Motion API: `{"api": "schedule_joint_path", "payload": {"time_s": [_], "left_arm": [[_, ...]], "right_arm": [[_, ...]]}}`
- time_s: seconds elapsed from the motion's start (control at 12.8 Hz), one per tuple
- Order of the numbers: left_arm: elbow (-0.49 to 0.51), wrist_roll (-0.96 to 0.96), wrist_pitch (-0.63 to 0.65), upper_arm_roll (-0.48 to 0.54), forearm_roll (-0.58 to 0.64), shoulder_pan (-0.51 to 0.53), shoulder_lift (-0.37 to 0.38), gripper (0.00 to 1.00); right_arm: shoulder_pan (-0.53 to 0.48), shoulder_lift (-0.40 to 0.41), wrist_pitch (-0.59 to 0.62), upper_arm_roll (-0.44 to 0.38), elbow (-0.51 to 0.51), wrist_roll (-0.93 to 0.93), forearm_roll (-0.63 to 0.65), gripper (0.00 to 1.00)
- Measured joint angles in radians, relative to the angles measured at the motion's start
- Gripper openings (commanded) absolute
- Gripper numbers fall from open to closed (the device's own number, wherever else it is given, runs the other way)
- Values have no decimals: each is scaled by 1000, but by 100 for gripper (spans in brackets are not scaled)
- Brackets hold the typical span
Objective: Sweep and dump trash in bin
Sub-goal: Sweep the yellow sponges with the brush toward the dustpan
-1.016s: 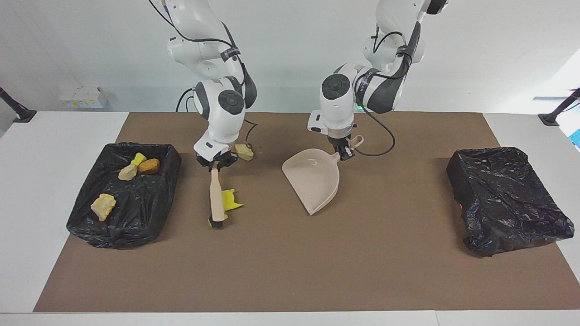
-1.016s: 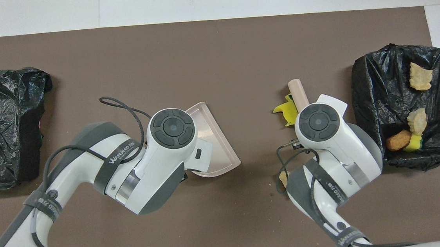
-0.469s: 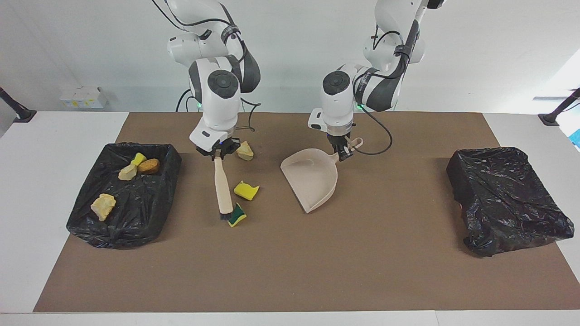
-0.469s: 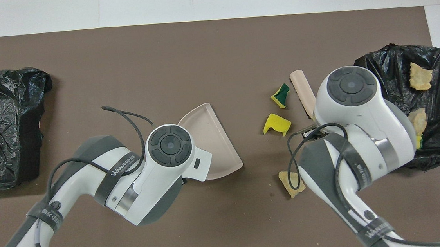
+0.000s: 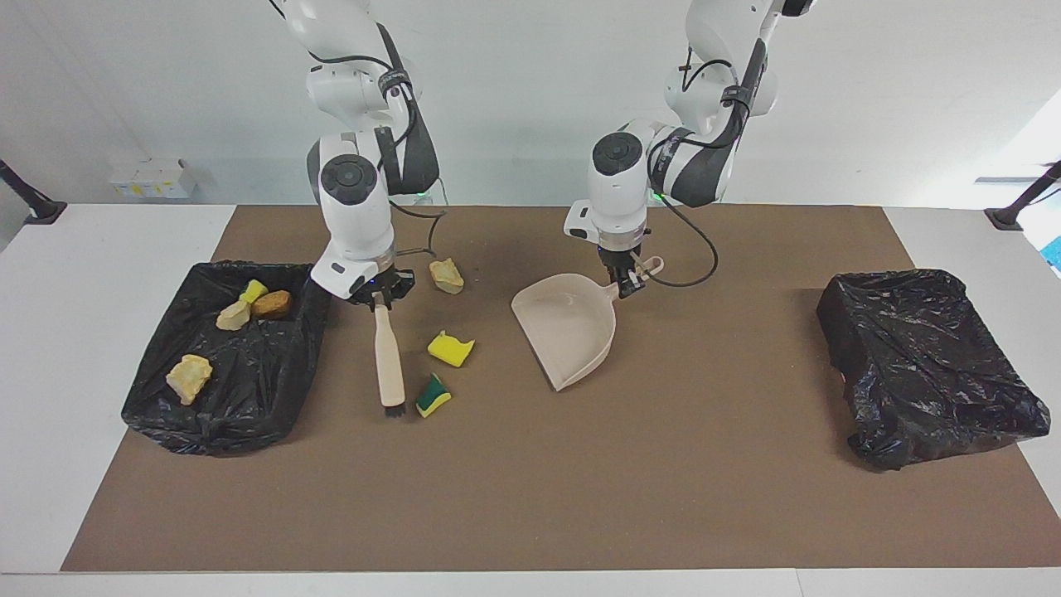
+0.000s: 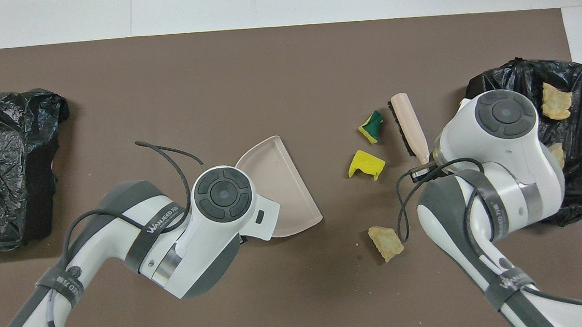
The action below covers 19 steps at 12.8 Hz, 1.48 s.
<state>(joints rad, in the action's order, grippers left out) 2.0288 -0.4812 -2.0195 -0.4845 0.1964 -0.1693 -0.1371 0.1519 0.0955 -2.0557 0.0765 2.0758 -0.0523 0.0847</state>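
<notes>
My right gripper (image 5: 379,300) is shut on the top of a beige brush (image 5: 388,356), whose dark bristles (image 5: 393,408) are down at the mat. Loose trash lies between brush and dustpan: a green-and-yellow chunk (image 5: 433,396) close beside the bristles, a yellow chunk (image 5: 450,349), and a beige chunk (image 5: 447,275) nearer the robots. My left gripper (image 5: 627,284) is shut on the handle of the beige dustpan (image 5: 568,332), which is tilted with its lip on the mat. The black-lined bin (image 5: 249,390) at the right arm's end holds several chunks (image 5: 189,377). In the overhead view my left gripper is hidden under its wrist and my right one partly shows.
A second black-bagged bin (image 5: 928,365) stands at the left arm's end of the brown mat (image 5: 530,497). A black cable (image 5: 696,265) loops from the left wrist beside the dustpan handle. The right arm's wrist (image 6: 506,131) overhangs the bin's edge in the overhead view.
The right gripper swept the brush toward the dustpan, then drew it back toward the bin. The yellow and green-and-yellow chunks came apart and shifted toward the dustpan. The dustpan turned slightly.
</notes>
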Motion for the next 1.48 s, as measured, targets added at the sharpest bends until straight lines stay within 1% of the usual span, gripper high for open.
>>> {"api": "schedule_joint_path", "payload": {"time_s": [0.16, 0.39, 0.78, 1.02, 1.17, 1.33, 1.48], "left_arm": [[5, 0, 0, 0, 0, 0, 0, 0], [14, 0, 0, -1, 0, 0, 0, 0], [48, 0, 0, -2, 0, 0, 14, 0], [60, 0, 0, -2, 0, 0, 25, 0], [62, 0, 0, -2, 0, 0, 26, 0], [62, 0, 0, -2, 0, 3, 26, 0], [63, 0, 0, -2, 0, 4, 26, 0]], "right_arm": [[38, 14, -54, 4, 26, -35, -10, 0], [97, 24, -73, 6, 31, -54, -34, 0], [224, 21, -65, 14, 30, -57, -236, 0], [261, 15, -10, 21, 7, -58, -361, 0], [261, 8, 18, 20, -21, -58, -455, 0], [256, -3, 68, 14, -62, -58, -488, 0], [236, -26, 135, 5, -93, -58, -490, 0]]}}
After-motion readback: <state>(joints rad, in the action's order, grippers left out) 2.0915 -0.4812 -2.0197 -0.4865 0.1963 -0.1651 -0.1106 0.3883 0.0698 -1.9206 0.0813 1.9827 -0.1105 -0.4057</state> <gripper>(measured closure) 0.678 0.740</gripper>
